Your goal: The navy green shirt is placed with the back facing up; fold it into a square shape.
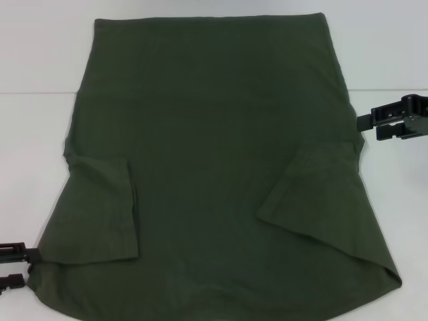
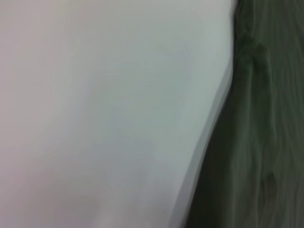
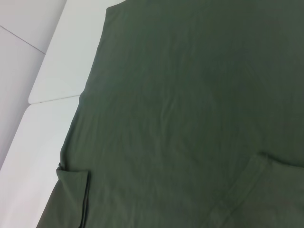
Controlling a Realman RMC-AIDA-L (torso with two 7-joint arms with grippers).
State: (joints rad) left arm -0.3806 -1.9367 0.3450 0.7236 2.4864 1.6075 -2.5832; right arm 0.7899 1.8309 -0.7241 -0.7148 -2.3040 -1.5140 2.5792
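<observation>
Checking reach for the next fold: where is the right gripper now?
In the head view, the right gripper is on the right, beside the navy green shirt's right edge, above the white table.

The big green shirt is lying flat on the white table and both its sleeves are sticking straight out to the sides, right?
Not quite. The head view shows the navy green shirt flat on the white table, but both sleeves are folded inward on top of its body, not sticking out.

White counter (image 1: 40, 100), seam line across it at mid-height, visible left and right of frame. Navy green shirt (image 1: 214, 167) lies flat directly on counter, plain side up, fills centre from top to bottom edge. Both sleeves folded inward onto body: one lower left, one centre right. Bare counter at upper left, upper right.
</observation>
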